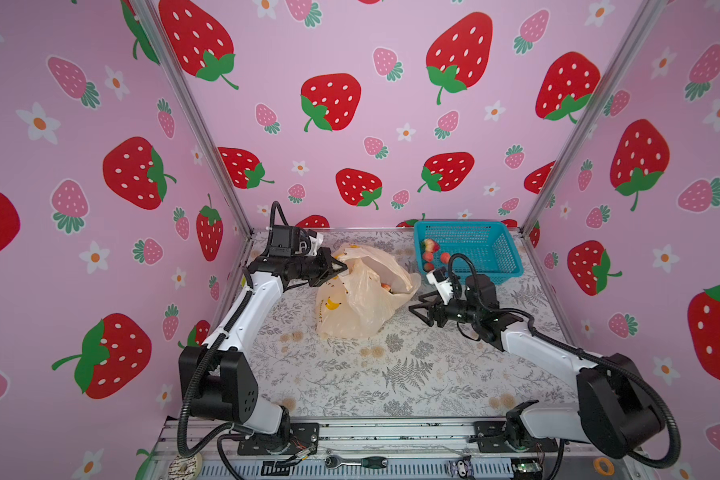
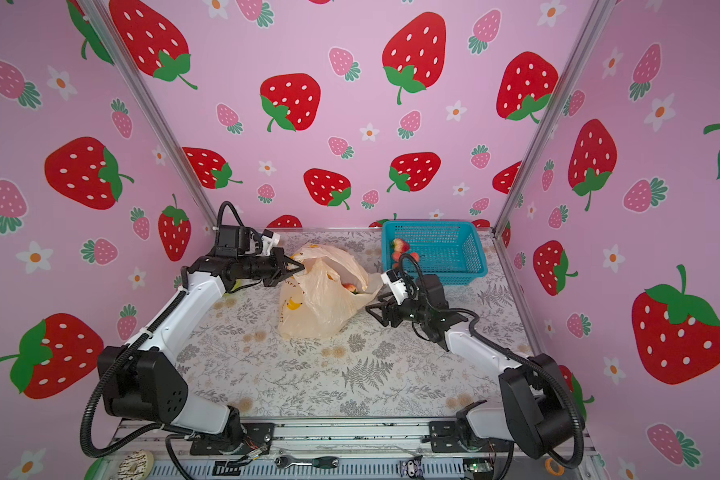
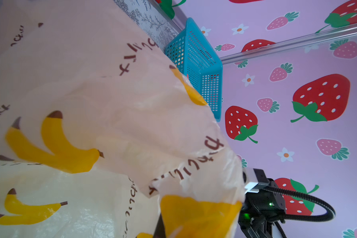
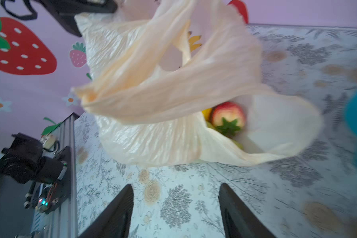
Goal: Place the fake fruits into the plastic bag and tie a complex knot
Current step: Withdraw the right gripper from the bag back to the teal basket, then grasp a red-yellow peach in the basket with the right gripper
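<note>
The right tool (image 4: 176, 185) gapes empty over the bench (image 1: 350, 374), at three o'clock of the bag (image 1: 358, 307), which holds a strawberry (image 4: 228, 114). At ten o'clock the left tool (image 1: 341, 266) pinches its rim; the basket (image 1: 481, 249) at two o'clock holds more strawberries (image 1: 429, 246).

We see writing on the plastic bag (image 3: 115, 99): dark brown Japanese-style characters among printed bananas, just beside the left gripper (image 1: 341, 266). Creased and turned sideways, we cannot read them.
</note>
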`<state>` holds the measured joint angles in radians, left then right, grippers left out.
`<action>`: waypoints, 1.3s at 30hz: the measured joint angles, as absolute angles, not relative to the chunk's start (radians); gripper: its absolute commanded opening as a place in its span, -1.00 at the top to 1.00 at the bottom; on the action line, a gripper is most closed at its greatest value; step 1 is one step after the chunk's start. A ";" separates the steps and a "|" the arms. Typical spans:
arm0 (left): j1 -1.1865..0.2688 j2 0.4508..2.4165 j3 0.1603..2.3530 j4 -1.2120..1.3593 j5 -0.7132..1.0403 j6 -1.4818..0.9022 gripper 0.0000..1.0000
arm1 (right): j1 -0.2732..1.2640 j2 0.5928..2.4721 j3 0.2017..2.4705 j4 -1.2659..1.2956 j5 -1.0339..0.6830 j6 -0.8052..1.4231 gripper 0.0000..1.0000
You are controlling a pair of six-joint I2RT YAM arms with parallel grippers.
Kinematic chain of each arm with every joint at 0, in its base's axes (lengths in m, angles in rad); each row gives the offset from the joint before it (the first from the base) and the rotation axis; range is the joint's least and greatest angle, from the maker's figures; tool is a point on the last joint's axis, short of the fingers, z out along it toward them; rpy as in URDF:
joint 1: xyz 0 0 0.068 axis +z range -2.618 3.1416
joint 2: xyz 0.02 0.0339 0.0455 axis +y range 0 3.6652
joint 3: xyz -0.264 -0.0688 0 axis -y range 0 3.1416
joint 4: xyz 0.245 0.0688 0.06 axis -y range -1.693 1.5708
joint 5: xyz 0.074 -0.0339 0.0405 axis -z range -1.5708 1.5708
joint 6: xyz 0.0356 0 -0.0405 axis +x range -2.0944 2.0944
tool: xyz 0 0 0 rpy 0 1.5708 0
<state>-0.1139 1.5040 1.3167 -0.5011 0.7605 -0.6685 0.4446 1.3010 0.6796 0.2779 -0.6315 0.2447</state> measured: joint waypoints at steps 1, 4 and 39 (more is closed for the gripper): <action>-0.113 1.504 1.316 -0.501 0.760 -0.670 1.00 | 0.410 1.292 0.684 0.277 -0.612 0.253 -0.38; -0.114 1.504 1.316 -0.495 0.761 -0.678 1.00 | 0.311 1.306 0.725 0.272 -0.504 0.291 -0.44; -0.116 1.504 1.314 -0.493 0.760 -0.678 1.00 | 0.289 2.443 1.980 -0.132 -0.154 -0.081 -0.43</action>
<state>-0.1158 1.5040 1.3144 -0.4931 0.7605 -0.6785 0.2886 2.4432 1.9800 -0.1318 -0.1535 -0.0811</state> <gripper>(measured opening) 0.049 0.717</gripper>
